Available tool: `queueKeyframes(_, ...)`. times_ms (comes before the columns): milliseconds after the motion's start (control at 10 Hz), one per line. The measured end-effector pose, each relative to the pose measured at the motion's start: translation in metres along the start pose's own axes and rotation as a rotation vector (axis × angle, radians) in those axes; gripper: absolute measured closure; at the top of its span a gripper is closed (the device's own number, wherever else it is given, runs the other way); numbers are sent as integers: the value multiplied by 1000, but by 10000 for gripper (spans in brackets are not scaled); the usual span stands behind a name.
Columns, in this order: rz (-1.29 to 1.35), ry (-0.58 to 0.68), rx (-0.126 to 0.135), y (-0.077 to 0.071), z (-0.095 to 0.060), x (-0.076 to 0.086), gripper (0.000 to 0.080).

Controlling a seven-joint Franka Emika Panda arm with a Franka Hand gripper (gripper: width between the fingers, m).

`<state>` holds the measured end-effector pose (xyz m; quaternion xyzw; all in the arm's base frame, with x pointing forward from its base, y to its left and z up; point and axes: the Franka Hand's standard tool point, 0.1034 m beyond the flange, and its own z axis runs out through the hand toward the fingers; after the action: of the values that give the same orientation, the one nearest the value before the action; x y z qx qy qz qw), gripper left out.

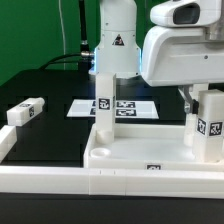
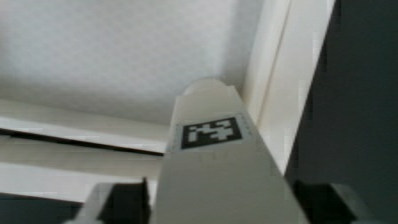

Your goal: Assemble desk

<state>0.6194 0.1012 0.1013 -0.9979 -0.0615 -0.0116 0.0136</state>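
**Arm low over tabletop, leg between fingers**

Arm reaches down at the exterior view's right. Tabletop lies directly beneath the gripper. Tagged leg stands between both fingers; whether clamped, cannot tell. Second leg upright nearby; third leg well apart.

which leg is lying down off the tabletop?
The leg at the exterior view's left, lying flat on the dark table. The other three visible legs stand upright on the tabletop.
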Motion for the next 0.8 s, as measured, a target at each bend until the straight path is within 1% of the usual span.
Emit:
queueKeyframes(100, 0, 0, 0, 0, 0, 0, 512)
queueKeyframes(500, 56, 0, 1, 0, 0, 0, 512)
queueKeyframes(600, 136, 0, 4, 0, 0, 0, 512)
queueKeyframes(700, 258, 0, 14, 3, 0, 0, 512)
queueKeyframes(800, 338, 0, 11, 5, 0, 0, 511)
